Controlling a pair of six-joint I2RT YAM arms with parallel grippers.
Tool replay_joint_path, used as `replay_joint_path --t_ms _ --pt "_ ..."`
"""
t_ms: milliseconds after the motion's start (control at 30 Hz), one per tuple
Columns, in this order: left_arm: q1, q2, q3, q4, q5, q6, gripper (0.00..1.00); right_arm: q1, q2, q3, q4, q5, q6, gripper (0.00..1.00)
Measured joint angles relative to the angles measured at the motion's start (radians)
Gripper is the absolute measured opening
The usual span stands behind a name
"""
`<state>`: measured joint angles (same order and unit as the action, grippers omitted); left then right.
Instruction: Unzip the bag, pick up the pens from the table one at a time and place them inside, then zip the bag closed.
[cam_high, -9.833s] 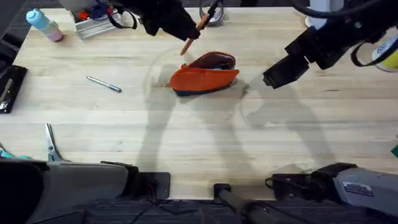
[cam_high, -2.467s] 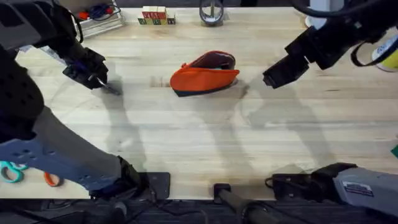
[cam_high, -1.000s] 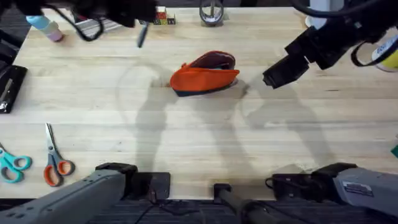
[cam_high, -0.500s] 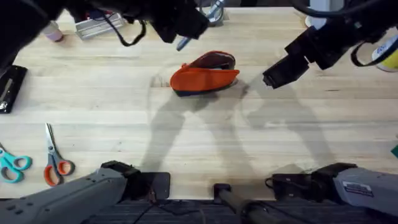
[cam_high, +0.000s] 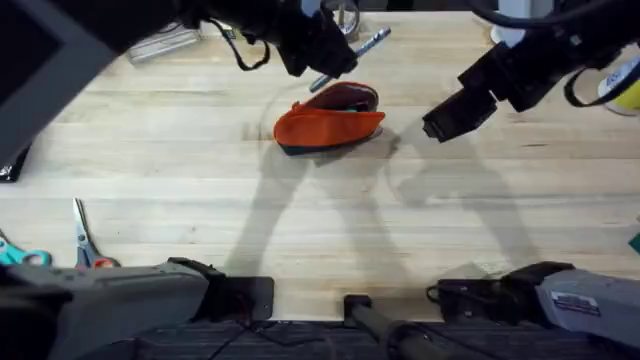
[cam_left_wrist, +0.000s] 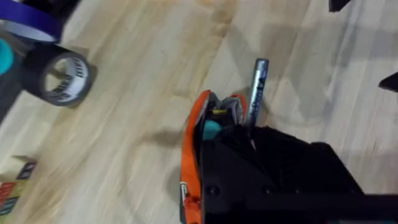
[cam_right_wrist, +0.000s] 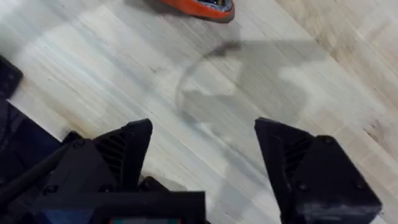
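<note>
The orange bag (cam_high: 325, 125) lies on the table (cam_high: 200, 190) at centre back, its zipper mouth (cam_high: 346, 97) gaping open. My left gripper (cam_high: 322, 68) hovers just behind that mouth, shut on a slim silver pen (cam_high: 352, 53) that sticks out to the back right. In the left wrist view the pen (cam_left_wrist: 255, 87) juts from the fingers above the open bag (cam_left_wrist: 191, 146), where something teal shows inside. My right gripper (cam_high: 450, 117) hangs open to the right of the bag, apart from it; its fingers (cam_right_wrist: 118, 152) are spread wide over bare wood, and the bag's edge (cam_right_wrist: 199, 6) lies farther off.
Scissors (cam_high: 84, 238) lie at the front left edge. A tape roll (cam_high: 345, 15) sits at the back behind the bag, also in the left wrist view as a dark roll (cam_left_wrist: 59, 74). A metal tray (cam_high: 160, 42) stands at the back left.
My left gripper has carried the silver pen rightward from the back left to just behind the bag's open mouth. The right arm and the bag have not moved.
</note>
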<state>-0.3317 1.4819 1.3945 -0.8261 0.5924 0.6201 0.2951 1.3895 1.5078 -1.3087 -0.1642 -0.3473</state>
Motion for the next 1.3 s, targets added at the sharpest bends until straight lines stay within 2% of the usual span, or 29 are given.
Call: replay_joint_path --t_ms 300,533,1000,1300 --pt "0.0 0.124 0.0 0.0 0.053 0.039 0.042 0.0 0.0 0.0 0.0 0.0 0.0 0.997" --pt "0.0 0.221 0.0 0.001 0.06 0.134 0.042 0.0 0.0 0.0 0.0 0.0 0.0 0.998" --pt "0.0 0.292 0.0 0.034 0.005 0.262 0.042 0.0 0.0 0.0 0.0 0.0 0.0 0.998" --pt "0.0 0.292 0.0 0.003 -0.048 0.289 0.042 0.0 0.0 0.0 0.0 0.0 0.0 0.998"
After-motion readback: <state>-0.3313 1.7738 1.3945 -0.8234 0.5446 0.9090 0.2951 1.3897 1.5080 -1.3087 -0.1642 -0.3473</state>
